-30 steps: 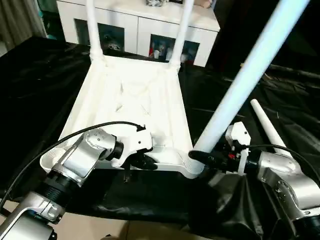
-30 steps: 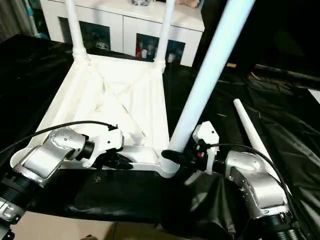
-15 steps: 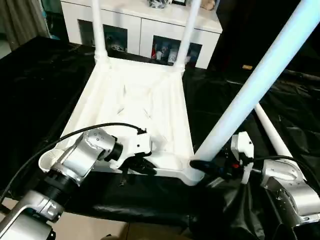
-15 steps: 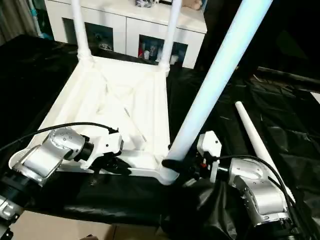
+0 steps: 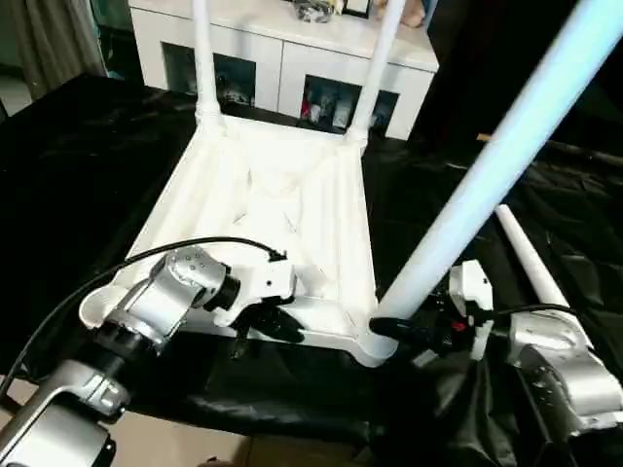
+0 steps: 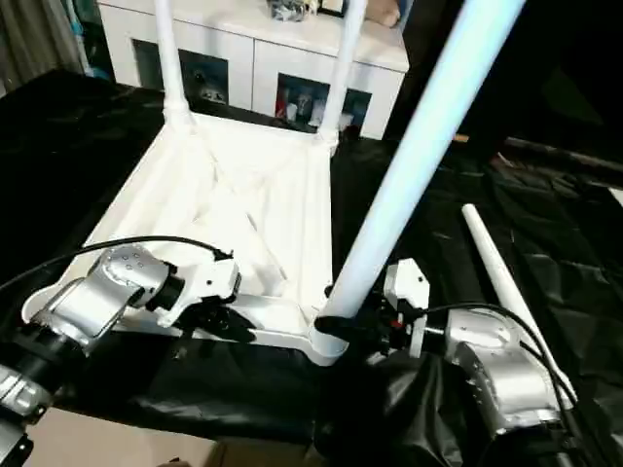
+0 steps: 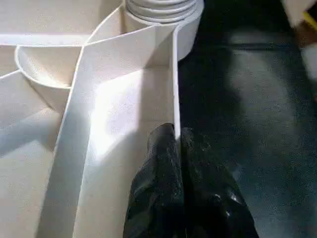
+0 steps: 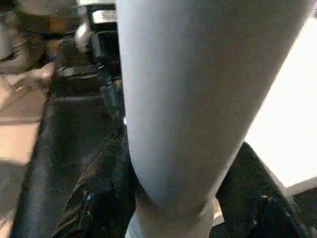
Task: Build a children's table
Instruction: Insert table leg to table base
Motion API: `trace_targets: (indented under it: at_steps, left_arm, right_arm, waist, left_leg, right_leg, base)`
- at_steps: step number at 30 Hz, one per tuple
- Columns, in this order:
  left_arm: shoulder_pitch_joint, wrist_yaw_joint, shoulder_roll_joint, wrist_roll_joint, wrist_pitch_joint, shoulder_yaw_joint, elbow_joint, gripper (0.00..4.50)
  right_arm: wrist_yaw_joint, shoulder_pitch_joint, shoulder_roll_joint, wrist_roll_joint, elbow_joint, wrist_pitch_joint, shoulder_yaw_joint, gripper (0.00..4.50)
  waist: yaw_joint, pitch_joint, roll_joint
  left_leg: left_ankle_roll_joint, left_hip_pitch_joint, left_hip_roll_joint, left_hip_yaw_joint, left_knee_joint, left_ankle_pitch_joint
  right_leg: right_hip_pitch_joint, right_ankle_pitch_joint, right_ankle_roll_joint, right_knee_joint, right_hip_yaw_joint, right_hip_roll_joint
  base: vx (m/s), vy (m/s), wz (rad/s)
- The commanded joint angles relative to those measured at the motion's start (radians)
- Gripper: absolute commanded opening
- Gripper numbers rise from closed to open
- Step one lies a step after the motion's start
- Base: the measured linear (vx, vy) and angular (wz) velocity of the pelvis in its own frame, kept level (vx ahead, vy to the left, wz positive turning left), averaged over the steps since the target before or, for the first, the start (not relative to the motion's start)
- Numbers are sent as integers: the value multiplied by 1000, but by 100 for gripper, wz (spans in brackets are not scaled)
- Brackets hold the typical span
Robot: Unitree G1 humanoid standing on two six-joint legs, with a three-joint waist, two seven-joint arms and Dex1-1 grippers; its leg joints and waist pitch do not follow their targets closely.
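Note:
The white table top lies upside down on black sheeting, ribbed underside up. Two legs stand in its far corner sockets. A third leg rises tilted from the near right socket. My right gripper is shut on that leg's base; its black fingers wrap the tube in the right wrist view. My left gripper is shut on the top's near edge wall, one finger on each side of it. A fourth leg lies loose on the sheet at the right.
A white cabinet with glass doors stands right behind the table top. Black sheeting covers the floor to the left and right of it. The near left corner socket holds no leg. Bare floor shows at the near edge.
The whole view has shifted slightly, so the camera moved. The tilted leg stays in the near right socket. Both grippers keep their holds.

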Motion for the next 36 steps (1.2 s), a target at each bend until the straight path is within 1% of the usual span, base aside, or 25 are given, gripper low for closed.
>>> trace_targets:
  at_steps: [1, 2, 4, 5, 6, 8, 9, 10, 11, 14, 16, 17, 18, 20, 22, 23, 25, 28, 29, 30, 31, 32, 34, 35, 36]
  left_arm:
    - [-36, 25, -23, -10, -7, 32, -13, 0]
    - [-36, 28, -26, -12, -5, 36, -10, 0]
    - [-34, 41, -41, -26, 20, 52, -12, 0]
    - [-33, 46, -48, -32, 36, 59, -17, 0]
    - [-33, 46, -48, -32, 36, 59, -17, 0]
    - [-29, 57, -58, -43, 64, 69, -32, 0]
    - [-28, 59, -60, -44, 69, 71, -34, 0]
    - [-28, 60, -62, -45, 74, 71, -37, 0]
    - [-28, 64, -65, -48, 84, 71, -41, 0]
    - [-28, 79, -71, -50, 93, 73, -44, 0]
    - [-29, 94, -77, -46, 104, 76, -45, 0]
    - [-29, 103, -81, -43, 114, 78, -47, 0]
    - [-29, 111, -83, -39, 120, 79, -51, 0]
    - [-28, 131, -88, -30, 132, 80, -58, 0]
    - [-27, 161, -100, -21, 153, 83, -68, 0]
    - [-27, 169, -103, -20, 157, 84, -69, 0]
    - [-29, 229, -129, -10, 184, 93, -73, 0]
    - [-28, 274, -149, -1, 210, 97, -78, 0]
    - [-26, 280, -152, 1, 216, 98, -80, 0]
    - [-26, 301, -161, 5, 225, 101, -80, 0]
    - [-26, 346, -180, 15, 245, 109, -75, 0]
    - [-26, 359, -185, 18, 250, 112, -73, 0]
    - [-30, 409, -210, 25, 275, 121, -63, 0]
    - [-33, 441, -230, 29, 291, 126, -55, 0]
    - [-33, 461, -244, 31, 305, 127, -56, 0]
  right_arm:
    - [-101, 36, 1, -98, 154, 46, 9, 184]
    - [-106, 34, 5, -94, 159, 47, 3, 184]
    - [-142, 27, 21, -84, 176, 45, -19, 184]
    - [-157, 24, 27, -83, 183, 46, -27, 184]
    - [-157, 24, 27, -83, 183, 46, -27, 184]
    - [-224, 6, 45, -102, 206, 45, -34, 184]
    - [-236, 2, 50, -105, 209, 45, -35, 184]
    - [-260, -5, 55, -112, 215, 52, -36, 184]
    - [-289, -17, 64, -124, 232, 51, -36, 184]
    - [-347, -37, 78, -146, 257, 55, -36, 184]
    - [-389, -57, 89, -166, 277, 62, -32, 184]
    - [-414, -68, 95, -176, 287, 67, -31, 184]
    - [-427, -77, 102, -178, 292, 75, -31, 184]
    - [-459, -94, 115, -174, 306, 96, -36, 184]
    - [-501, -122, 132, -175, 334, 111, -45, 184]
    - [-511, -129, 136, -176, 342, 112, -47, 184]
    - [-589, -175, 164, -181, 401, 116, -67, 184]
    - [-667, -223, 190, -179, 464, 118, -89, 184]
    - [-680, -231, 194, -180, 473, 117, -91, 184]
    - [-711, -246, 200, -182, 491, 112, -98, 184]
    - [-767, -274, 211, -191, 523, 101, -104, 184]
    - [-780, -281, 215, -193, 529, 99, -105, 184]
    - [-827, -309, 231, -193, 557, 94, -111, 184]
    - [-861, -329, 246, -189, 576, 94, -118, 184]
    - [-886, -346, 257, -188, 597, 91, -125, 184]
  waist:
    - [-8, -19, 25]
    - [-12, -19, 24]
    - [-20, -21, 26]
    - [-27, -21, 25]
    - [-29, -21, 24]
    - [-32, -19, 24]
    - [-33, -18, 25]
    - [-35, -14, 23]
    - [-37, -14, 24]
    - [-47, -13, 27]
    - [-54, -14, 30]
    - [-56, -14, 32]
    - [-60, -15, 29]
    - [-62, -12, 30]
    - [-63, -9, 29]
    - [-65, -10, 29]
    - [-73, -9, 30]
    - [-85, -9, 31]
    - [-87, -7, 34]
    - [-88, -9, 33]
    - [-87, -7, 37]
    - [-89, -6, 34]
    - [-92, -3, 37]
    - [-93, -4, 39]
    - [-98, -2, 38]
  left_leg:
    - [-37, 19, 70, -45, -98, -440]
    - [-43, 18, 71, -48, -101, -457]
    - [-49, 20, 73, -51, -105, -475]
    - [-50, 12, 72, -54, -108, -469]
    - [-50, 8, 72, -54, -109, -462]
    - [-47, 9, 70, -52, -110, -454]
    - [-47, 10, 69, -53, -109, -462]
    - [-47, 11, 68, -54, -107, -482]
    - [-48, 14, 68, -56, -107, -491]
    - [-48, 13, 67, -60, -108, -505]
    - [-50, 9, 69, -63, -113, -502]
    - [-53, 9, 69, -64, -114, -506]
    - [-55, 6, 67, -64, -116, -504]
    - [-53, 7, 67, -63, -116, -506]
    - [-48, 13, 67, -60, -113, -514]
    - [-50, 13, 66, -61, -113, -516]
    - [-58, 7, 66, -65, -115, -524]
    - [-63, 11, 64, -67, -115, -556]
    - [-64, 11, 64, -69, -116, -563]
    - [-63, 11, 64, -69, -118, -563]
    - [-62, 11, 64, -69, -120, -566]
    - [-63, 12, 64, -67, -119, -568]
    - [-60, 21, 62, -66, -116, -584]
    - [-62, 22, 62, -66, -116, -588]
    - [-63, 18, 62, -68, -118, -594]
  right_leg:
    - [0, -463, -162, -111, 50, -107]
    - [0, -480, -151, -114, 49, -106]
    - [1, -468, -149, -117, 46, -106]
    - [5, -447, -154, -114, 44, -106]
    - [7, -438, -154, -113, 44, -105]
    - [3, -438, -154, -114, 45, -106]
    - [0, -454, -154, -117, 45, -108]
    - [-2, -510, -140, -124, 46, -110]
    - [-5, -536, -131, -127, 46, -111]
    - [-7, -565, -122, -132, 44, -113]
    - [-2, -533, -127, -130, 40, -111]
    - [-3, -522, -131, -130, 38, -110]
    - [0, -508, -133, -129, 36, -110]
    - [-4, -508, -132, -133, 35, -111]
    - [-11, -527, -131, -137, 36, -113]
    - [-11, -531, -132, -136, 35, -113]
    - [-9, -544, -124, -137, 31, -113]
    - [-12, -560, -118, -141, 25, -113]
    - [-11, -561, -115, -143, 23, -112]
    - [-7, -550, -110, -145, 20, -111]
    - [-9, -539, -111, -147, 20, -111]
    - [-12, -536, -113, -146, 22, -110]
    - [-20, -548, -113, -151, 21, -110]
    - [-19, -542, -114, -151, 20, -109]
    - [-18, -527, -115, -150, 17, -107]
  base:
    - [-55, 11, -5]
    - [0, 0, 0]
    - [0, 0, 0]
    - [0, 0, 0]
    - [0, 0, 0]
    - [0, 0, 0]
    - [0, 0, 0]
    - [0, 0, 0]
    - [0, 0, 0]
    - [0, 0, 0]
    - [0, 0, 0]
    - [0, 0, 0]
    - [0, 0, 0]
    - [0, 0, 0]
    - [0, 0, 0]
    - [0, 0, 0]
    - [0, 0, 0]
    - [0, 0, 0]
    - [0, 0, 0]
    - [0, 0, 0]
    - [0, 0, 0]
    - [0, 0, 0]
    - [0, 0, 0]
    - [0, 0, 0]
    - [0, 0, 0]
